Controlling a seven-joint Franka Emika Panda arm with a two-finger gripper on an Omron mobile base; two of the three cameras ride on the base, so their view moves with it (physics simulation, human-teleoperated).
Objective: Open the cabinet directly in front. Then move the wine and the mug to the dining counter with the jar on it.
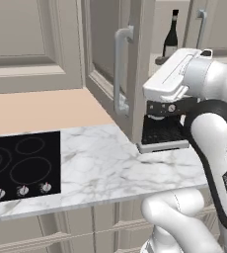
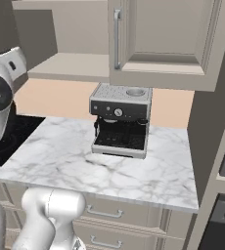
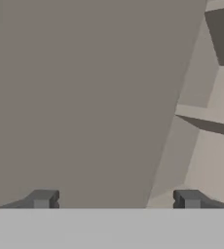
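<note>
The cabinet [image 1: 135, 29] on the wall has one door swung out toward me, its curved silver handle [image 1: 119, 69] facing left. In the opening behind it the dark wine [image 1: 171, 38] stands upright on the cabinet floor. My white hand [image 1: 177, 74] hovers just right of that door's edge, below the bottle. My gripper [image 3: 116, 200] is open, its fingertips [image 3: 42, 199] wide apart with nothing between them, close to a flat grey-brown panel [image 3: 84, 97]. From the right, the cabinet shelf [image 2: 70, 66] looks bare. The mug, jar and dining counter are out of view.
A silver and black coffee machine [image 2: 119, 119] stands on the marble counter [image 2: 85, 166] under the cabinet, right below my hand. A black cooktop [image 1: 21, 165] lies at the left. A second door handle [image 1: 202, 27] is at the right. Drawers run under the counter.
</note>
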